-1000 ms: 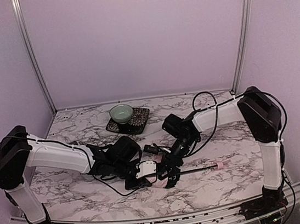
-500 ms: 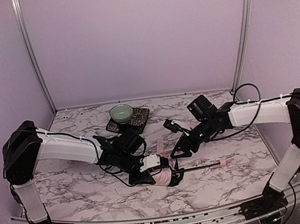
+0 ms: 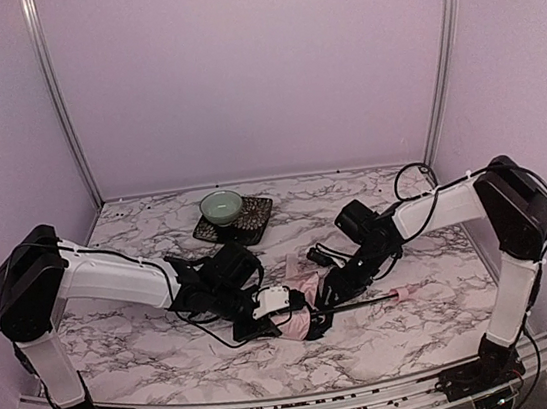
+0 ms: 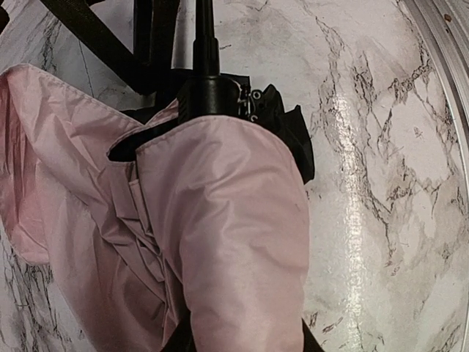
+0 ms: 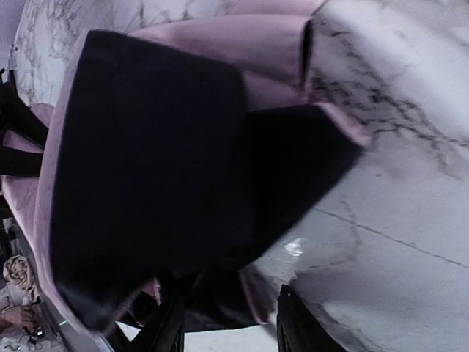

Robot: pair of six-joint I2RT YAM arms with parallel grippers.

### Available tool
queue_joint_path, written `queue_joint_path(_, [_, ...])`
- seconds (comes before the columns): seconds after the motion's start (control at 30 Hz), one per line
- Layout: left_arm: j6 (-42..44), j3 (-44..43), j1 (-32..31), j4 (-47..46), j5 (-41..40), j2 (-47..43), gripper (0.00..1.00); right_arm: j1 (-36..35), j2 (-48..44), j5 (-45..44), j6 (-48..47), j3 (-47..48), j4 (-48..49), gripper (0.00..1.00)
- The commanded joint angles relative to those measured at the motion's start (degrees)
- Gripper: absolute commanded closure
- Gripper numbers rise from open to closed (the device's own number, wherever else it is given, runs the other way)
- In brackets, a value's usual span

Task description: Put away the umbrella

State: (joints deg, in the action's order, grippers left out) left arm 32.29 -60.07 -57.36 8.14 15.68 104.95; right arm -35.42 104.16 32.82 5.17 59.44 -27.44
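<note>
Fabric of the umbrella (image 4: 220, 220) buries the left gripper (image 3: 273, 328) clamping it; right gripper (image 5: 229, 328) blurred, grip unclear.

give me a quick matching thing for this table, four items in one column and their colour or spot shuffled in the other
Items
1. bowl
2. mat
3. umbrella fabric
4. umbrella shaft

Descriptions
A. thin and black, lying along the table
B. pale green
C. pale pink, bunched up
D. dark, under the bowl

Pairs: 1-B, 2-D, 3-C, 4-A
</note>
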Motion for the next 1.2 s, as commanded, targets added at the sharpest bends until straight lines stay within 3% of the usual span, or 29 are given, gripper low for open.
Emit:
queue_joint_path(0.0, [-1.80,3.01,-0.19,8.11,-5.39,1.52,1.00,-2.48,3.29,6.82,1.34,-0.04,-1.00,0.62])
queue_joint_path(0.17, [-3.29,4.75,-0.25,4.18,-8.38,-0.81,1.00,-3.38,4.10,15.09,2.23,-1.30,2.57,0.81])
queue_joint_path(0.27, [-4.29,6.10,-0.29,1.05,-8.83,-3.05,1.00,-3.44,3.44,19.24,4.52,-1.43,6.83,1.00])
queue_joint_path(0.57, [-6.93,10.89,-0.27,-11.46,-3.53,-13.73,1.00,-3.46,7.48,20.07,9.05,3.10,16.40,1.00])
queue_joint_path(0.73, [-5.64,10.95,-0.22,-11.14,-8.07,-15.72,1.00,-2.96,8.65,17.23,7.21,7.87,13.78,1.00])
queue_joint_path(0.83, [-6.11,10.65,0.66,-8.67,-9.35,-14.67,1.00,0.64,4.05,12.26,8.89,7.20,15.23,0.92])
queue_joint_path(0.97, [-8.79,9.18,1.87,-5.64,-9.31,-12.10,1.00,6.37,-4.97,-2.29,11.13,4.95,16.02,0.81])
queue_joint_path(1.07, [-11.53,7.68,3.04,-4.82,-8.83,-10.21,1.00,6.23,-11.38,-8.79,8.80,3.64,16.75,0.72])
queue_joint_path(1.17, [-15.95,6.13,5.44,-5.05,-7.17,-8.47,1.00,3.33,-17.85,-14.74,6.91,-2.80,20.04,0.70])
